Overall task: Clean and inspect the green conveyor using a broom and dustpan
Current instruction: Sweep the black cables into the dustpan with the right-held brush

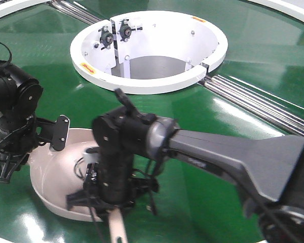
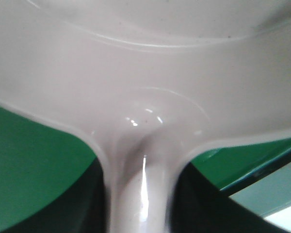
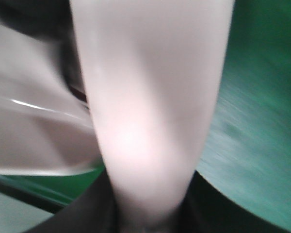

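Observation:
The green conveyor (image 1: 253, 55) fills the front view. The beige dustpan (image 1: 48, 174) lies on the belt at lower left. My left gripper (image 1: 7, 162) hangs over its left end. In the left wrist view that gripper (image 2: 140, 199) is shut on the handle of the dustpan (image 2: 145, 73), whose scoop spreads out above. My right gripper (image 1: 105, 198) points down over the scoop's near rim. It is shut on the broom (image 1: 117, 229). In the blurred right wrist view the broom (image 3: 150, 97) runs up from the gripper (image 3: 150, 206), beside the dustpan (image 3: 29, 136). The bristles are hidden.
A white-rimmed round opening (image 1: 147, 85) with brackets inside sits in the belt's middle. Silver roller strips (image 1: 266, 104) run from it to the right and to the upper left. The right arm (image 1: 233, 157) crosses the lower right. A pale edge (image 2: 276, 204) borders the belt.

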Motion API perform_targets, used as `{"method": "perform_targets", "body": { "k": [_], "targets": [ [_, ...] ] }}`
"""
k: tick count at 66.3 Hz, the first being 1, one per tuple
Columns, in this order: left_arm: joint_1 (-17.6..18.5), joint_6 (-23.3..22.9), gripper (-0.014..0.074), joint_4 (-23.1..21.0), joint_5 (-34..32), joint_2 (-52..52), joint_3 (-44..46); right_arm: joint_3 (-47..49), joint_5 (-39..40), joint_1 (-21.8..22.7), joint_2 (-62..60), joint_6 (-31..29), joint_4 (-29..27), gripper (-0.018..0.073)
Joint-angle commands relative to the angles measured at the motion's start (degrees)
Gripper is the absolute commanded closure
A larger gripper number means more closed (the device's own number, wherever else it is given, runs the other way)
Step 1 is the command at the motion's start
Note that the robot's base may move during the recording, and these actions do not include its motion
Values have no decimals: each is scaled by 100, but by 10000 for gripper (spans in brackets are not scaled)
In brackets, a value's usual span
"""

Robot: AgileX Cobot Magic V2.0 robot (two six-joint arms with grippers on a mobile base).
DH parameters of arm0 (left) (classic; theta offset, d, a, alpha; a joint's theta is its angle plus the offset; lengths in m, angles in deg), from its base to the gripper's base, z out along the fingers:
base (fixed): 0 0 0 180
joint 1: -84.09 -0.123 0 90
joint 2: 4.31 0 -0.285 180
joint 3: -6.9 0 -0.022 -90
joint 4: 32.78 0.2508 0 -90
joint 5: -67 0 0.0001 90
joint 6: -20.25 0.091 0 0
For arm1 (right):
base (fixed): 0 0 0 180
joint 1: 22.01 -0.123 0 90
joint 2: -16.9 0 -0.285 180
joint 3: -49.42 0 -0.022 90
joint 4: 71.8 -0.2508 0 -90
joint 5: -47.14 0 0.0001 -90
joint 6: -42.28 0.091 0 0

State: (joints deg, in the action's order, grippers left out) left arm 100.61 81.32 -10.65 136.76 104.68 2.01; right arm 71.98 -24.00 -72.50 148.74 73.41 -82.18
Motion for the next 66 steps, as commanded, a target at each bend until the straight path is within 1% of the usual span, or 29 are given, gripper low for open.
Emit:
{"method": "perform_targets", "body": {
  "k": [1,7,13,21,27,39,46,58,66],
  "targets": [
    [28,-101,603,67,172,-232,145,994,-280,-124,-139,-163,-295,551],
    [28,-101,603,55,172,-232,145,1578,-280,-176,-7,-321,-566,551],
    [28,-101,603,55,172,-232,145,1879,-280,-176,33,-518,-810,551],
    [28,-101,603,55,172,-232,145,1948,-280,-176,19,-553,-784,551],
    [28,-101,603,55,172,-232,145,1948,-280,-176,19,-574,-657,551],
    [28,-101,603,55,172,-232,145,1948,-280,-169,14,-568,-226,551],
    [28,-101,603,55,172,-232,145,1819,-280,-95,-78,-568,-54,551],
    [28,-101,603,55,172,-232,145,1103,-280,189,-540,-552,356,551],
    [28,-101,603,55,172,-232,145,403,-280,420,-1047,-552,817,551]
  ]
}}
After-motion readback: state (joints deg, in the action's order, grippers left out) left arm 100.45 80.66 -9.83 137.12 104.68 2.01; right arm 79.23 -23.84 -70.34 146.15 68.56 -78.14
